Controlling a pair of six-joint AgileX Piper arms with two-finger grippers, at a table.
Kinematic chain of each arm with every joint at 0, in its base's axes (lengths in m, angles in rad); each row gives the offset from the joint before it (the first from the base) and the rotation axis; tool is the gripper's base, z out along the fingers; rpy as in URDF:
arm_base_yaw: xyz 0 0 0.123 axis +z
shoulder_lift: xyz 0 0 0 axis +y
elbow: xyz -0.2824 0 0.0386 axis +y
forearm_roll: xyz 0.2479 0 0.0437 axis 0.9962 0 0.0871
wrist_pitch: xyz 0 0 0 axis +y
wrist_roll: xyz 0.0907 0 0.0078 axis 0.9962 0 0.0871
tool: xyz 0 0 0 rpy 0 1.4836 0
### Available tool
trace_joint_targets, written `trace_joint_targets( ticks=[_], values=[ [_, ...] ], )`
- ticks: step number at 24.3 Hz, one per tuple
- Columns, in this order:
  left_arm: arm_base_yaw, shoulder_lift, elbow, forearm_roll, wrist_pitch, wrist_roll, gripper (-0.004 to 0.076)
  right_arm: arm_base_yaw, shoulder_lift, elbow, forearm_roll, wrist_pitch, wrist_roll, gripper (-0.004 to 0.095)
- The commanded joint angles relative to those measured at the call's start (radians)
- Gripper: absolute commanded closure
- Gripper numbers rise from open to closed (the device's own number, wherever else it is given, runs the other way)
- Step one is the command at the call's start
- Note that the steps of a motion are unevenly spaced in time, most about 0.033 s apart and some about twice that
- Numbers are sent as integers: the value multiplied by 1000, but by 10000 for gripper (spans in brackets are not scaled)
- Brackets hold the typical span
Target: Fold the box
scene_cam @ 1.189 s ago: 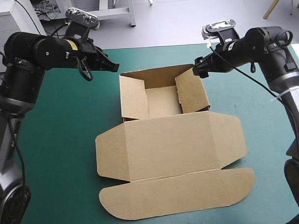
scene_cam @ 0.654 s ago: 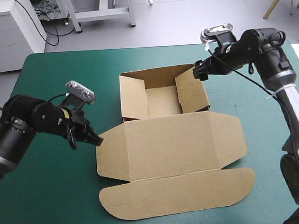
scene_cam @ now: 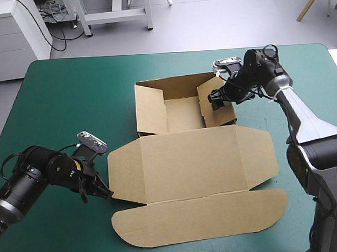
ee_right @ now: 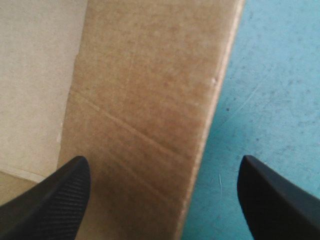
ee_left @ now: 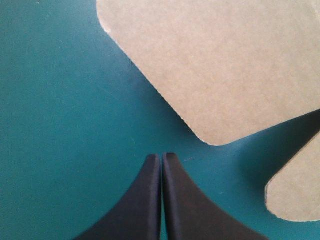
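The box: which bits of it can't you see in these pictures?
1. High view: the right gripper covers part of the right wall of the box; whether it touches the wall is unclear.
2. Right wrist view: only a strip of that wall shows between the open fingers; the picture's edges cut off the rest.
3. Left wrist view: only two rounded flap corners show ahead of the shut left gripper; the edges cut off the rest.
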Motion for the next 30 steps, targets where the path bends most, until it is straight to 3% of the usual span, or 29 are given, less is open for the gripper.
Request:
trace_joint_targets(
  ticks=[1,6,14,18,22,30],
  values=[
    [-2,-23,-23,1,-32,-11,734,-3,-32,-21,17,-17,-7,254],
    [-2,-23,-23,1,-36,-11,734,-3,-11,-20,28,-15,-7,415],
    [-2,-23,-23,1,-36,-11,734,-3,-8,-22,44,-11,-7,906],
    [-2,-23,-23,1,-36,-11,734,-3,-21,-24,35,-39,-7,927],
    [-2,-23,-23,1,-36,-11,734,-35,-98,-24,-69,-77,-5,927],
    [-2,-23,-23,1,-30,-11,734,-347,-218,-24,-84,-37,-4,927]
  ],
)
